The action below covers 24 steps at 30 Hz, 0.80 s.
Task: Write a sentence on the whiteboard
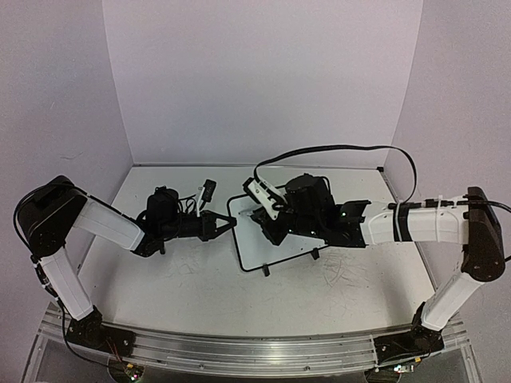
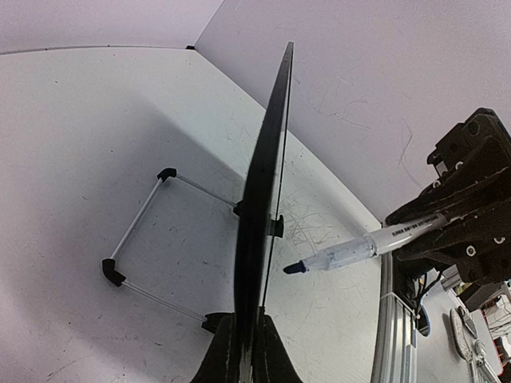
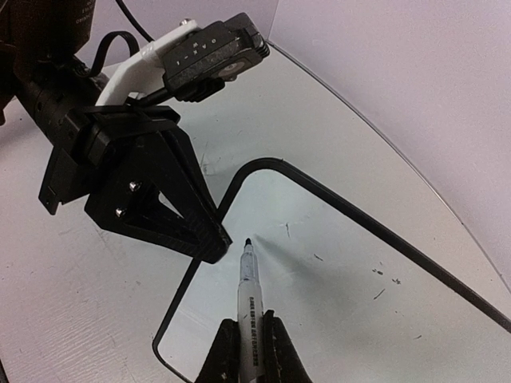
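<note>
The whiteboard [image 1: 277,252] stands on the table [image 1: 184,279] between my two tools — my left tool [image 1: 231,226] on its left edge, my right tool [image 3: 249,345] before its face, the marker [image 3: 247,289] tip just beside the left tool.

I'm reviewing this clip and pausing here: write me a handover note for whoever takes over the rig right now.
Left hand: shut on the edge of the whiteboard, steadying it.
Right hand: shut on a marker, uncapped, tip close to the board near that edge.
Done: board braced, marker poised; only stray specks on it.
Left: the whole sentence.
</note>
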Tool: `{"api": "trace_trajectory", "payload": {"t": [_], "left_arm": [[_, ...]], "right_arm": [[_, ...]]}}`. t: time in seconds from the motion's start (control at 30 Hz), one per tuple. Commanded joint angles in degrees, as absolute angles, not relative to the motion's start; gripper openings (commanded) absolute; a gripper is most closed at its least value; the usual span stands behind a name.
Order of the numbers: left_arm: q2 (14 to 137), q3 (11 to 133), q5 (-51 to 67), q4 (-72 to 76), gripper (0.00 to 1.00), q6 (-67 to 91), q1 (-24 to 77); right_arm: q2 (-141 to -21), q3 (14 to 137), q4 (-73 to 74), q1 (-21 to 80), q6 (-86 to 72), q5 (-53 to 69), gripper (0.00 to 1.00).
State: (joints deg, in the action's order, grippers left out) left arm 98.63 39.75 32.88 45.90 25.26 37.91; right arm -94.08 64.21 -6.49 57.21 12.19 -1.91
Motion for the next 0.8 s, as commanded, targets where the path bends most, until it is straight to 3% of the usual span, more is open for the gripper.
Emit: {"api": "trace_trajectory", "payload": {"t": [0.0,0.77], "left_arm": [[97.3,40.2,32.2,41.8,0.0,24.1,37.8],[96.4,39.7,31.9,41.3,0.0,24.1,37.8]], "right_arm": [[-92.7,64.4,-9.0,57.6,12.3,-2.7,0.0],[-93.3,64.2,-9.5,58.0,11.3,-3.1,0.0]]}}
